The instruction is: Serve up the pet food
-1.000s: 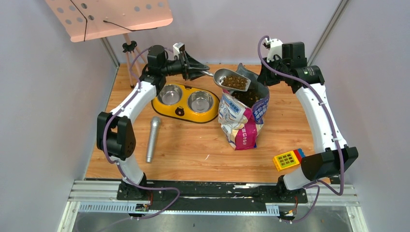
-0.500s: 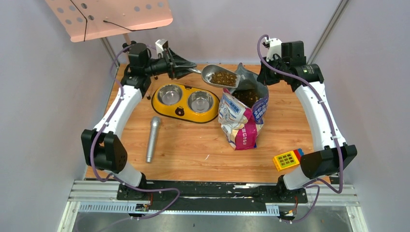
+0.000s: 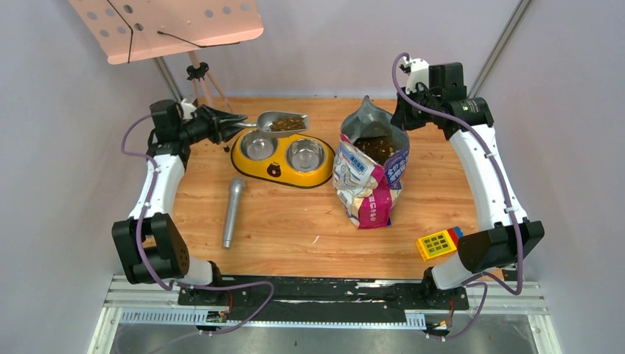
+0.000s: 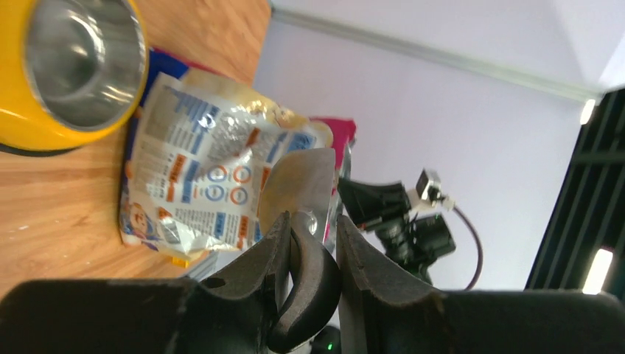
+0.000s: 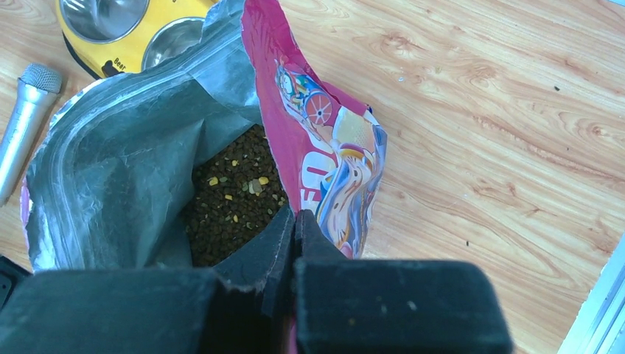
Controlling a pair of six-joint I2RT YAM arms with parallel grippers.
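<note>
My left gripper (image 3: 234, 124) is shut on the handle of the grey metal scoop (image 3: 281, 122), which holds brown kibble (image 3: 287, 124) above the far side of the yellow double-bowl feeder (image 3: 282, 155). In the left wrist view the gripper (image 4: 309, 228) clamps the dark handle, with the scoop's back (image 4: 298, 184) beyond. The pink cat food bag (image 3: 368, 173) stands open at centre right with kibble (image 5: 236, 199) inside. My right gripper (image 5: 295, 217) is shut on the bag's rim (image 5: 259, 66) and holds it open.
A silver microphone (image 3: 233, 211) lies left of centre, in front of the feeder. A yellow keypad toy (image 3: 438, 243) sits at the front right. A pink perforated board on a stand (image 3: 169, 26) hangs over the back left corner. Grey walls enclose the table.
My left arm has carried the loaded scoop left from over the bag's mouth to above the feeder's far edge. The right arm and the bag have not moved.
</note>
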